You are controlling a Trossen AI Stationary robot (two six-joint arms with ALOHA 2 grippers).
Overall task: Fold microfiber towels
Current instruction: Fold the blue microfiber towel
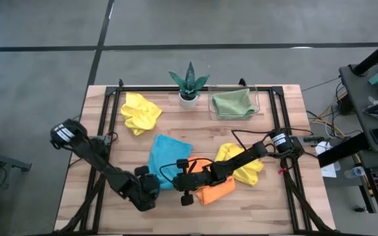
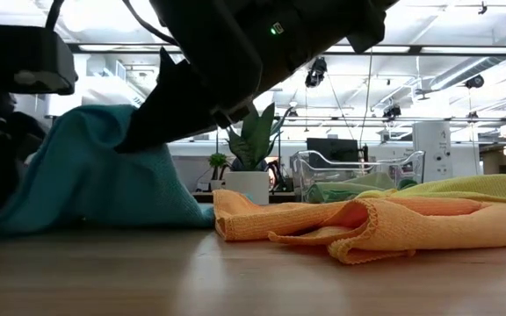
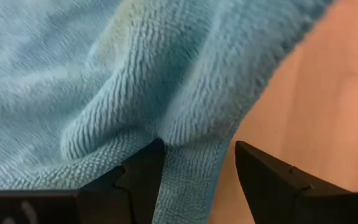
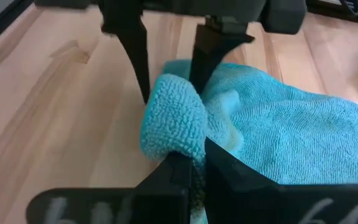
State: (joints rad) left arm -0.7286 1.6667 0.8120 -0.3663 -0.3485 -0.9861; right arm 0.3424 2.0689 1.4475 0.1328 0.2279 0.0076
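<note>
The sky blue towel [image 1: 168, 156] lies crumpled at the table's middle, with its near edge raised into a lump [image 4: 173, 124]. My right gripper [image 4: 194, 158] is shut on that edge. My left gripper [image 3: 197, 149] is open beside it, its fingers [image 4: 134, 56] standing on either side of the same raised edge. The orange towel [image 1: 216, 187] lies under my right arm, and one yellow towel [image 1: 245, 165] lies just right of it. The other yellow towel [image 1: 140, 111] lies at the far left. The sage green towel [image 1: 233, 103] lies in the clear tray. My left gripper has the towel's hemmed edge [image 3: 188, 180] lying between its open fingers. One fingertip [image 3: 148, 162] rests against the cloth and the other stands clear of it. My right gripper pinches a bunched fold at the towel's near edge [image 4: 185, 146] between its two fingers, coming low from the table's right. The fold bulges past the fingertips and is raised, while the rest of the towel lies on the table.
A potted plant [image 1: 189, 84] stands at the far middle, next to the clear tray [image 1: 258, 98]. Black rails [image 1: 107, 124] run along the table's left and right sides. Bare wood [image 1: 123, 151] lies left of the blue towel and along the near edge.
</note>
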